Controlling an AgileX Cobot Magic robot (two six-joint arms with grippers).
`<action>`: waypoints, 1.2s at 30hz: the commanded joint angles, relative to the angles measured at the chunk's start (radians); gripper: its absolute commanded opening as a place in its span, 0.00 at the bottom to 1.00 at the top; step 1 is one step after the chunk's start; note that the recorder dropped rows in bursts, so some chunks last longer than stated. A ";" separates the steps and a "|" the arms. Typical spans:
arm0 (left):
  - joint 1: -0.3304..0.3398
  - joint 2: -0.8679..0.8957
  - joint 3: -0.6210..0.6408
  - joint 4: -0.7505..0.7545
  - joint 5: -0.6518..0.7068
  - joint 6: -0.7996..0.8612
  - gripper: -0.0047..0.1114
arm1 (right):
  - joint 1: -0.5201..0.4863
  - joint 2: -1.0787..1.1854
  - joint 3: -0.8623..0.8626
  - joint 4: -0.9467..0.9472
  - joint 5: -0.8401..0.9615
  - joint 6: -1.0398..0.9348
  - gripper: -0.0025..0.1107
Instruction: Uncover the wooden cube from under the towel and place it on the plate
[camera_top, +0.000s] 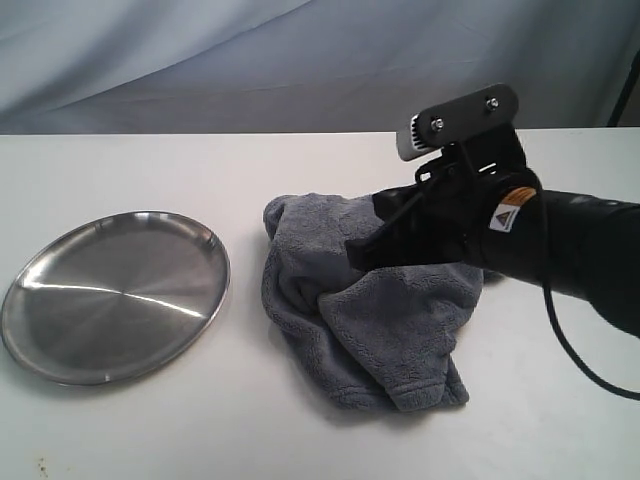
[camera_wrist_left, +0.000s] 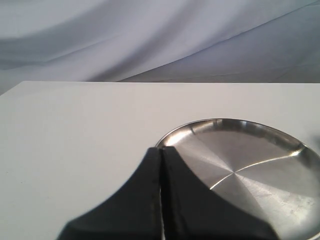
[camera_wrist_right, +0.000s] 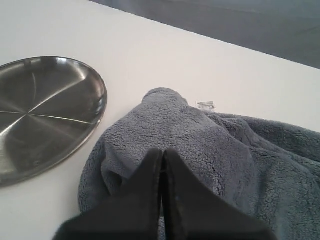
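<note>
Exterior view: towel (camera_top: 370, 330) apart from plate (camera_top: 115, 295)

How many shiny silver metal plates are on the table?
1. The round shiny silver metal plate lies on the white table, left of the bunched fluffy grey-blue fleece towel in the exterior view. No other shows, though the towel covers some table.

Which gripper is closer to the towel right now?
Right. The right gripper is shut over the towel; the left gripper, also shut, is by the rim of the plate.
</note>
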 joint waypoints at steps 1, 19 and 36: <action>0.004 -0.003 0.000 0.001 -0.014 -0.005 0.04 | -0.004 0.067 -0.006 -0.141 -0.023 0.125 0.02; 0.004 -0.003 0.000 0.001 -0.014 -0.003 0.04 | -0.004 0.228 -0.326 -0.161 0.282 0.043 0.02; 0.004 -0.003 0.000 0.001 -0.014 -0.003 0.04 | -0.281 0.230 -0.389 -0.287 0.544 0.039 0.02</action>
